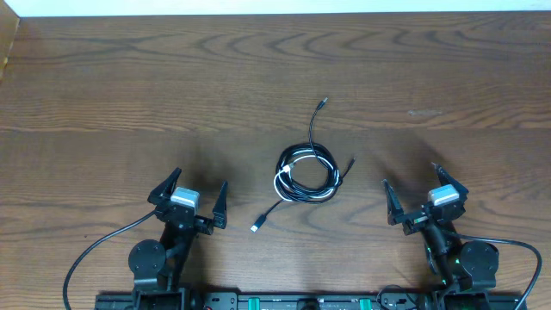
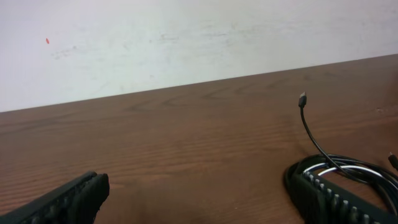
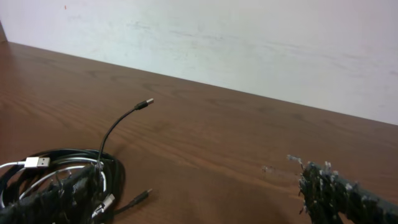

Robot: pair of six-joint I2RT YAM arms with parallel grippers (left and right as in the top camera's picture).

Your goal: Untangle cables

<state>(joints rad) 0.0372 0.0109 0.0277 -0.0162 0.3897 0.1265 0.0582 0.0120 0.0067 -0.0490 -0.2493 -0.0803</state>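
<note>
The cables (image 1: 306, 172) lie in one tangled coil at the middle of the wooden table, black loops with a white cord (image 1: 287, 178) wound through them. One black end reaches away to a plug (image 1: 323, 102), another trails toward me to a plug (image 1: 256, 228). My left gripper (image 1: 201, 178) stands open to the coil's near left, apart from it. My right gripper (image 1: 410, 175) stands open to its right, also clear. In the left wrist view the coil (image 2: 351, 167) lies beside the right finger (image 2: 323, 199). In the right wrist view the coil (image 3: 68, 163) lies behind the left finger (image 3: 59, 196).
Thick black arm cords (image 1: 95, 250) (image 1: 516, 244) loop beside the arm bases at the table's near edge. A white wall (image 2: 186, 37) rises behind the table's far edge.
</note>
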